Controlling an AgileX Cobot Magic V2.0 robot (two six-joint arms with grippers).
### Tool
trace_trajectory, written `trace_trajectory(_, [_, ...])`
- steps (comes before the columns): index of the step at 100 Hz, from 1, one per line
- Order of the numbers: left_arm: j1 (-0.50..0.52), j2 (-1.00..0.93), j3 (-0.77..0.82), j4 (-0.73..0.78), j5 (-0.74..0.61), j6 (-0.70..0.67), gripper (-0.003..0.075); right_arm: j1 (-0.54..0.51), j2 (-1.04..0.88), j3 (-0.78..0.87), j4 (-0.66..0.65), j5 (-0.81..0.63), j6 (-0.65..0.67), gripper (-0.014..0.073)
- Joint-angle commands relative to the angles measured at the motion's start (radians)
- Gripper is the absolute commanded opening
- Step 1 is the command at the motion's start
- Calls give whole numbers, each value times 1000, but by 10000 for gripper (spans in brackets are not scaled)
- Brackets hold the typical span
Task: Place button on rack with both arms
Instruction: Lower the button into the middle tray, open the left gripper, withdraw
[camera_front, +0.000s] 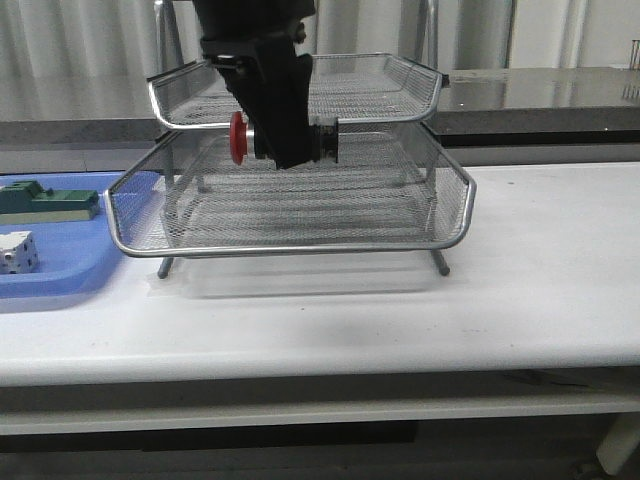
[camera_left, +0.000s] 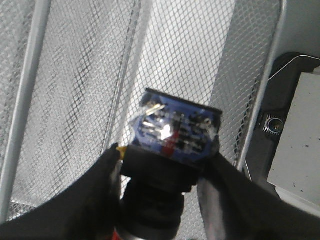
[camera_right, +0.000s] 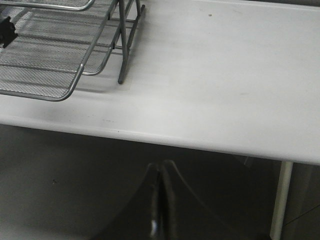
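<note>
The silver wire-mesh rack (camera_front: 440, 215) stands mid-table with its tiers slid apart. My left gripper (camera_front: 285, 140) hangs over the pulled-out tier and is shut on the button (camera_front: 240, 137), whose red head points left. In the left wrist view the button's blue-and-black body (camera_left: 172, 132) sits between the fingers (camera_left: 90, 195), above the mesh (camera_left: 75, 90). My right gripper (camera_right: 161, 167) is shut and empty, out past the table's front edge, apart from the rack's corner (camera_right: 55, 75). The right gripper does not show in the front view.
A blue plastic tray (camera_front: 60, 285) at the left holds a green block (camera_front: 45, 203) and a white cube (camera_front: 18, 252). The white table (camera_front: 540, 260) runs right of the rack. A grey counter (camera_front: 560, 90) lies behind.
</note>
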Motion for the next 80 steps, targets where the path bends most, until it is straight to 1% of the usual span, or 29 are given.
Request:
trace_trajectory(1, [-6, -35, -24, -16, -12, -8, 132, -2, 8, -23, -4, -66, 1, -71])
trace_trajectory(23, [-6, -10, -24, -12, -24, -8, 144, -2, 8, -23, -4, -66, 1, -71])
trace_trajectory(30, [-6, -10, -24, 10, -34, -8, 185, -2, 8, -23, -4, -66, 1, -71])
trace_trajectory(42, [-6, -10, -24, 55, -42, -15, 321, -2, 8, -23, -4, -66, 1, -71])
trace_trajectory(50, [-6, -10, -24, 59, -44, -15, 379, -2, 8, -23, -4, -66, 1, -71])
trace_trajectory(54, [-6, -10, -24, 59, -46, -15, 393, -2, 8, -23, -4, -66, 1, -71])
trace_trajectory(70, [-4, -10, -24, 59, -55, -19, 406, -2, 8, -23, -4, -66, 1, -71])
trace_trajectory(80, [-4, -10, -24, 59, -57, -21, 441, -2, 8, -23, -4, -66, 1, -71])
